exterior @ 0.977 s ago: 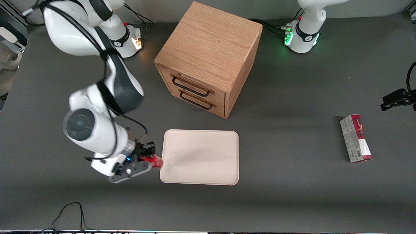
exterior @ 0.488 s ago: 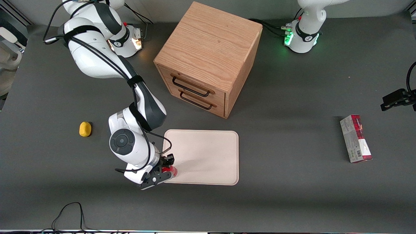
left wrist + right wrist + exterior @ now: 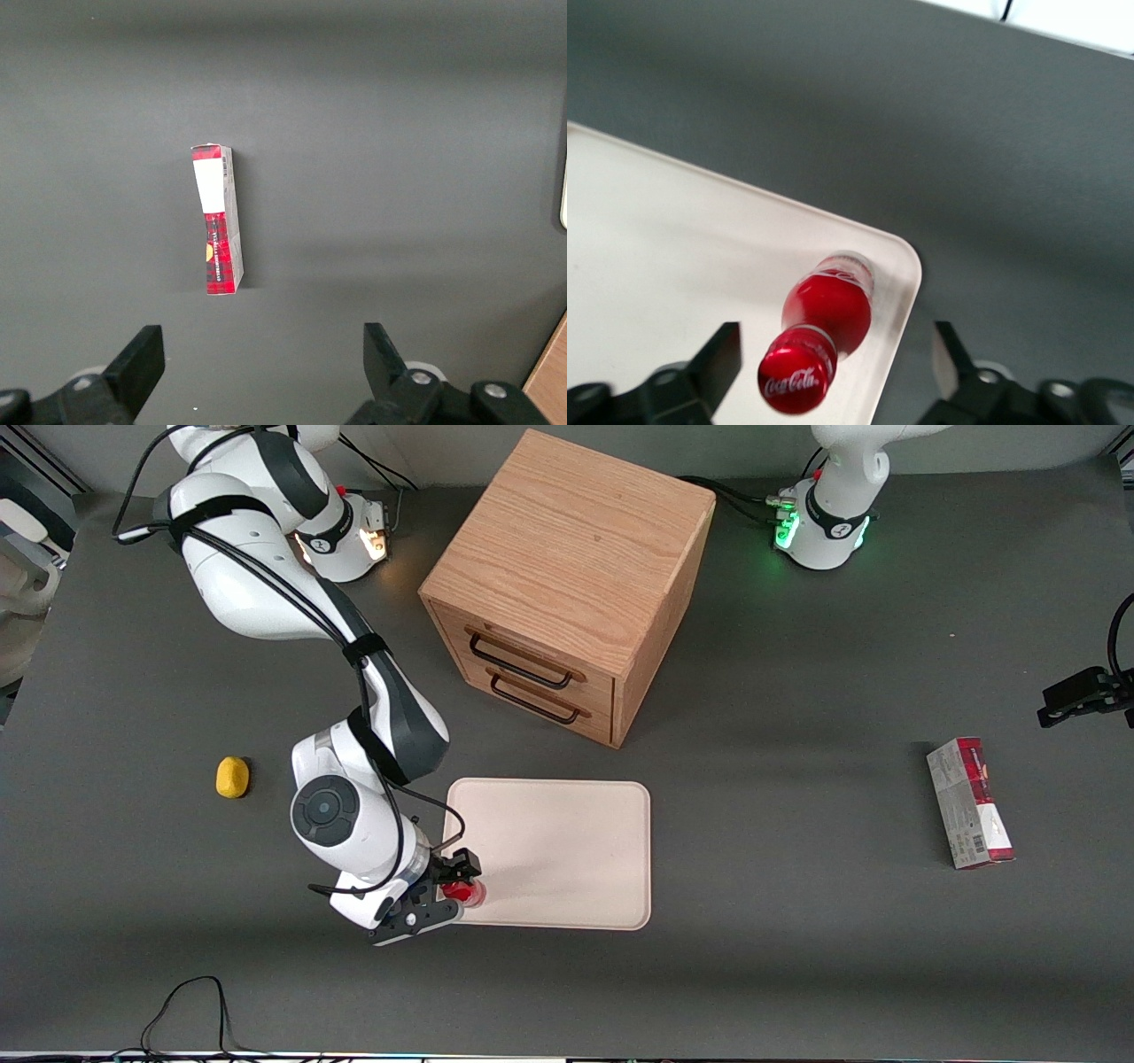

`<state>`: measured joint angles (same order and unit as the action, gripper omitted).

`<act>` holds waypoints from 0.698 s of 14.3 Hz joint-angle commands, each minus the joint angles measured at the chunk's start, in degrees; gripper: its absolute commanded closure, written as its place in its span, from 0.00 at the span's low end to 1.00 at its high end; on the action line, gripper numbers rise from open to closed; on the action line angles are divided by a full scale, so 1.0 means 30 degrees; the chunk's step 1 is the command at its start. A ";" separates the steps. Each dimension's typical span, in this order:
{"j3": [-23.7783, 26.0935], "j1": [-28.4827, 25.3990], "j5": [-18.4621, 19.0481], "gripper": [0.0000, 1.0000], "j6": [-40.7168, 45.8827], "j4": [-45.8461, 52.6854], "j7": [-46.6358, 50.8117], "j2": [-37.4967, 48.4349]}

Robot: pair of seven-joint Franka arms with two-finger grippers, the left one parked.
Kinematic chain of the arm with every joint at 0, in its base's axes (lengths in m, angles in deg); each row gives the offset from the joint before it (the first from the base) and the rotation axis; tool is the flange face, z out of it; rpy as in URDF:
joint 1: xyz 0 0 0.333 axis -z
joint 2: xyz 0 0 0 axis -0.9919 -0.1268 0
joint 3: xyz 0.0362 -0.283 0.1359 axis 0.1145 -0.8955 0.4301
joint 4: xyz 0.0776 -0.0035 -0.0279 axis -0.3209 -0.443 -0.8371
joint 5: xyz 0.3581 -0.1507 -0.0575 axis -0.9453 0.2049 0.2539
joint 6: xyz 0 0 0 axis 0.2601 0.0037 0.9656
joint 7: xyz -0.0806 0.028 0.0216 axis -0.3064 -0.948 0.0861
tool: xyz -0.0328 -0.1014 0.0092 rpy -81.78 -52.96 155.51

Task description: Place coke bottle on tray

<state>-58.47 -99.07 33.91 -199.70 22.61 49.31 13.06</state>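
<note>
On the tray (image 3: pixel 567 841), at its near corner toward the working arm's end of the bench (image 3: pixel 797 957), stands the coke bottle (image 3: pixel 819 332). Around it, the claw (image 3: pixel 456 886) sits with fingers apart, not touching.

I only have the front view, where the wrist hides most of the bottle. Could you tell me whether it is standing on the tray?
Observer: Yes. In the right wrist view the coke bottle appears upright with its base inside the tray, close to a rounded corner.
Operator: Thank you. Is the gripper clamped on it?
Observer: No. The gripper is open, and its fingers flank the cap with a gap on each side.
</note>
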 commanded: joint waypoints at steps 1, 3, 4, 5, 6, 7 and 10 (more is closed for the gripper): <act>-0.0075 0.0354 -0.0088 0.00 0.1949 -0.2274 0.1391 0.3228; -0.1152 0.0619 -0.1110 0.00 0.2074 -0.6098 0.1129 0.6707; -0.2088 0.0590 -0.1841 0.00 0.1754 -0.8441 0.1041 0.8727; -0.2735 0.0590 -0.2341 0.00 0.1286 -1.0727 0.0779 1.0807; -0.3264 0.0590 -0.2491 0.00 0.0789 -1.3244 0.0661 1.2887; -0.3791 0.0561 -0.2493 0.00 0.0001 -1.5822 0.0688 1.5083; -0.5169 0.0560 -0.2464 0.00 -0.0946 -2.1519 0.0369 2.0363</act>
<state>-71.73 -96.82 27.42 -196.94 -21.72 51.30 58.39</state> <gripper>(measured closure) 0.000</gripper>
